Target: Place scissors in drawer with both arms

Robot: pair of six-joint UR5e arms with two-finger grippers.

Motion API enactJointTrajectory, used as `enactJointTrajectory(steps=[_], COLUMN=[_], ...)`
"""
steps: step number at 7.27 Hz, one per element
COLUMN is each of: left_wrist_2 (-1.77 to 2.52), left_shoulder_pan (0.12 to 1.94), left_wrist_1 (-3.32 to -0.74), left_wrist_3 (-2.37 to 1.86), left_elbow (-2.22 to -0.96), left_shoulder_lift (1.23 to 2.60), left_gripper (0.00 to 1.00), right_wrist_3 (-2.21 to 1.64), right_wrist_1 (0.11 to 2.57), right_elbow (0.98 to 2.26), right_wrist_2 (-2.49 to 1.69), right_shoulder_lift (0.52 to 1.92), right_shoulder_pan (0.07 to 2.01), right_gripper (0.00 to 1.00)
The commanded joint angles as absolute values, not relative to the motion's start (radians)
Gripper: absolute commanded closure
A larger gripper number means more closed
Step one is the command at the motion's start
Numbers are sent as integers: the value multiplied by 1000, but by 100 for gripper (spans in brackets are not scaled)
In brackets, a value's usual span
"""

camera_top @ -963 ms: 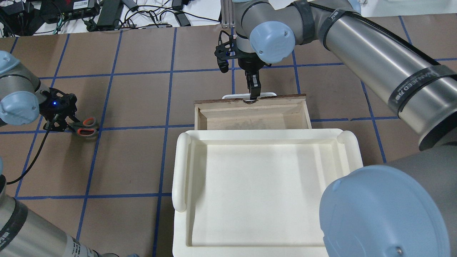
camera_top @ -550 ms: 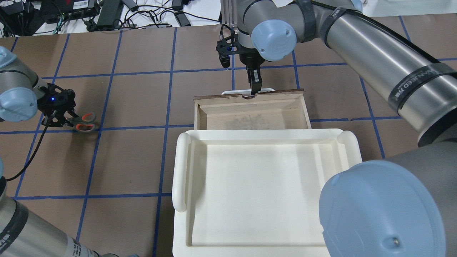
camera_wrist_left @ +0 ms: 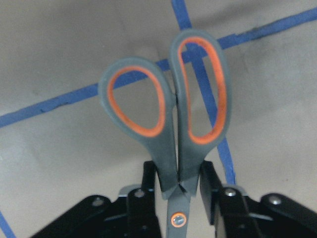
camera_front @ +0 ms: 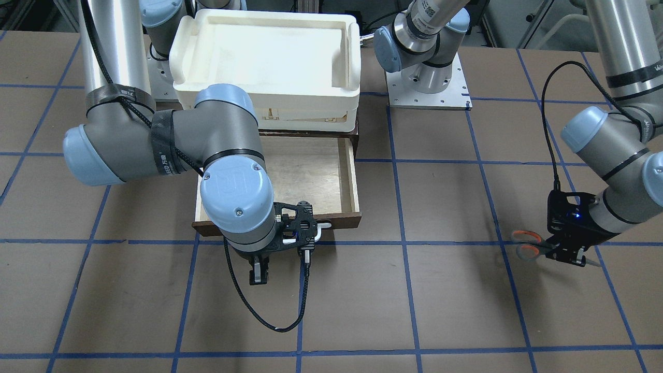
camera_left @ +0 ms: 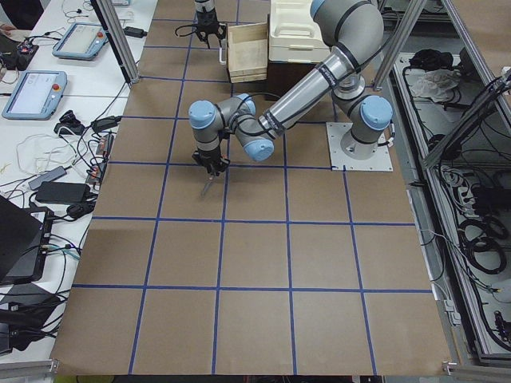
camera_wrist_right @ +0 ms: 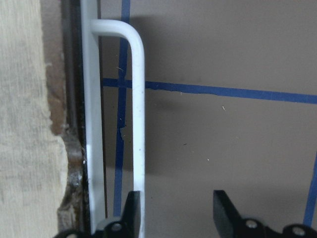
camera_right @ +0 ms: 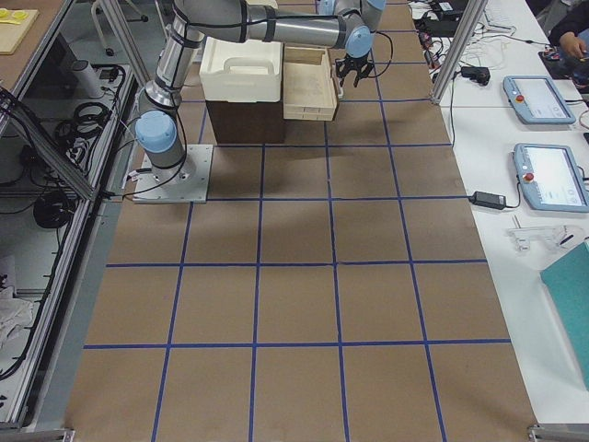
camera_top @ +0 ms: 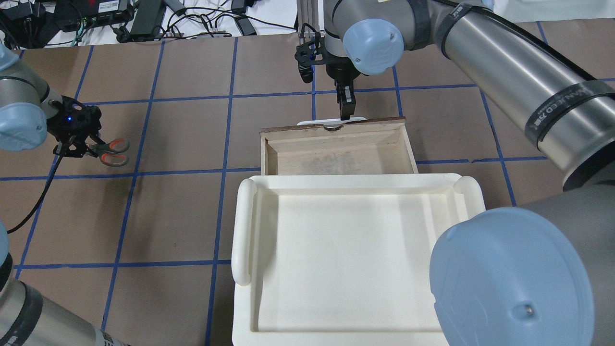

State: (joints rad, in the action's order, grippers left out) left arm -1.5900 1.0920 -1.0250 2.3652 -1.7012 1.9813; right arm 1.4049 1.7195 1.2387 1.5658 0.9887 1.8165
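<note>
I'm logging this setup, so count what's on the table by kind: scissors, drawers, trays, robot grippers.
scissors: 1
drawer: 1
white tray: 1
grippers: 2 (left gripper, right gripper)
Total: 5

There are two robot arms, the left arm and the right arm. Each carries one claw, so two in all: the left claw and the right claw. There is one pair of scissors with two orange-lined finger loops, and one drawer with one white bar handle. There is one white tray.
</note>
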Motion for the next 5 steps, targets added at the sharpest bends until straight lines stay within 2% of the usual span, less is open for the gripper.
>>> enactJointTrajectory(steps=[1,2,3,5], left_wrist_2=[-1565,-1559,-1557,-1557], left_shoulder_pan=[1133,1161,1205,1285], left_wrist_1=[-1150,-1208,-1259,-1304], left_wrist_3=[2314,2248,2176,2010], left_elbow=[-1646,-1619,-1594,-1588], left_shoulder_lift=[1918,1890,1863,1830], left_gripper=[100,100,100,100], right_wrist_3=[1387,1364,1309,1243], right_wrist_1=[1718,1717,1717,1672], right_elbow=[1238,1238,1239,1270], right_wrist_2=[1556,1554,1554,1555], right_shoulder_lift=[1006,1032,1082,1199], right_shoulder_pan=[1804,1795,1789,1778], right_gripper=[21,5,0,0])
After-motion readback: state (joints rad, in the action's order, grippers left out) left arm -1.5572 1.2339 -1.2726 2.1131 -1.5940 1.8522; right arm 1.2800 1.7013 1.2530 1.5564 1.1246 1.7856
